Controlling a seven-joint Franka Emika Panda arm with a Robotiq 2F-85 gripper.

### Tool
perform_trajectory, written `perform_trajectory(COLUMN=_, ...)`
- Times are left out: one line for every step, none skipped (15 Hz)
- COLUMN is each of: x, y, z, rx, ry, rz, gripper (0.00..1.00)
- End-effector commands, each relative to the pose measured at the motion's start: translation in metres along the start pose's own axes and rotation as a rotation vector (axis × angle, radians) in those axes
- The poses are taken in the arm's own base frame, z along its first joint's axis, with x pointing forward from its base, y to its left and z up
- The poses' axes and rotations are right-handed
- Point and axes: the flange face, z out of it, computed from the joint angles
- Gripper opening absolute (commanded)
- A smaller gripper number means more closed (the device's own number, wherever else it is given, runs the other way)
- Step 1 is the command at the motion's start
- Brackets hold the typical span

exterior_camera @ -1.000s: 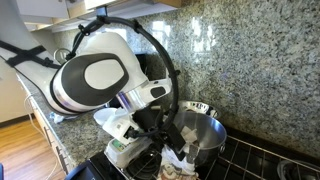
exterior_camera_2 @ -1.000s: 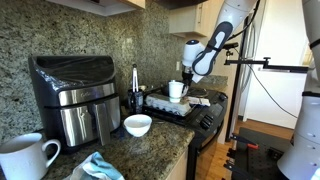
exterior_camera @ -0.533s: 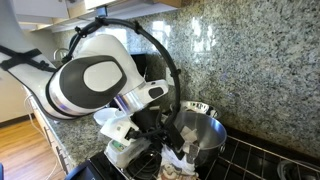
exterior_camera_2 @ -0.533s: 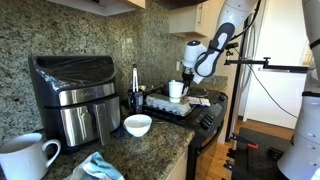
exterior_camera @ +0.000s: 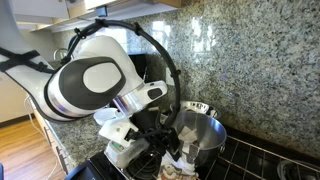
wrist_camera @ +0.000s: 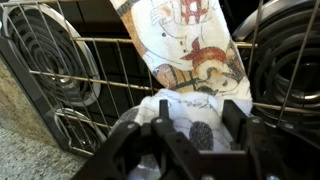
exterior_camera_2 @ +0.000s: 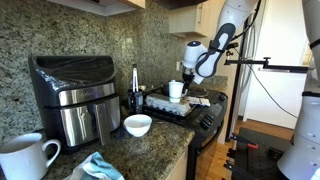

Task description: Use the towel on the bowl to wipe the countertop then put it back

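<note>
A white towel with a printed cartoon pattern lies over the black stove grates in the wrist view. Its near end is bunched up between my gripper fingers, which are part open around it. In an exterior view the gripper is low over the stove beside a steel bowl, with the towel at the bowl's near side. The arm hides much of the stove there. In an exterior view the gripper hangs over the stove at the far end of the granite countertop.
A black air fryer, a small white bowl, a white mug and a blue cloth sit on the countertop. The granite backsplash rises behind the stove. Coil burners flank the towel.
Almost nothing differs. The arm has shifted very slightly over the stove, and the gripper stays at the towel by the steel bowl.
</note>
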Motion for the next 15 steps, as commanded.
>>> perform_trajectory(x=-0.0044, y=0.0006, z=-0.0057, rx=0.002, ry=0.024, rz=-0.021, gripper=0.26)
perform_trajectory(x=-0.0043, y=0.0003, z=-0.0054, rx=0.000, ry=0.023, rz=-0.025, gripper=0.19)
perform_trajectory(x=-0.0045, y=0.0000, z=-0.0051, rx=-0.001, ry=0.023, rz=-0.029, gripper=0.12)
perform_trajectory(x=-0.0047, y=-0.0004, z=-0.0050, rx=-0.002, ry=0.023, rz=-0.034, gripper=0.06)
perform_trajectory(x=-0.0049, y=-0.0008, z=-0.0049, rx=-0.002, ry=0.023, rz=-0.038, gripper=0.05)
perform_trajectory(x=-0.0050, y=-0.0010, z=-0.0048, rx=-0.002, ry=0.023, rz=-0.040, gripper=0.02)
perform_trajectory(x=-0.0053, y=-0.0011, z=-0.0047, rx=-0.002, ry=0.023, rz=-0.041, gripper=0.01)
perform_trajectory(x=-0.0054, y=-0.0010, z=-0.0047, rx=-0.002, ry=0.023, rz=-0.040, gripper=0.02)
perform_trajectory(x=-0.0057, y=-0.0011, z=-0.0047, rx=-0.001, ry=0.023, rz=-0.040, gripper=0.04)
perform_trajectory(x=-0.0059, y=-0.0013, z=-0.0046, rx=-0.001, ry=0.022, rz=-0.039, gripper=0.04)
perform_trajectory(x=-0.0061, y=-0.0012, z=-0.0044, rx=0.000, ry=0.021, rz=-0.038, gripper=0.06)
perform_trajectory(x=-0.0062, y=-0.0008, z=-0.0044, rx=0.001, ry=0.019, rz=-0.035, gripper=0.06)
perform_trajectory(x=-0.0063, y=-0.0003, z=-0.0045, rx=0.002, ry=0.016, rz=-0.032, gripper=0.06)
perform_trajectory(x=-0.0062, y=0.0009, z=-0.0051, rx=0.003, ry=0.009, rz=-0.025, gripper=0.05)
perform_trajectory(x=-0.0054, y=0.0029, z=-0.0060, rx=-0.002, ry=0.001, rz=-0.019, gripper=0.04)
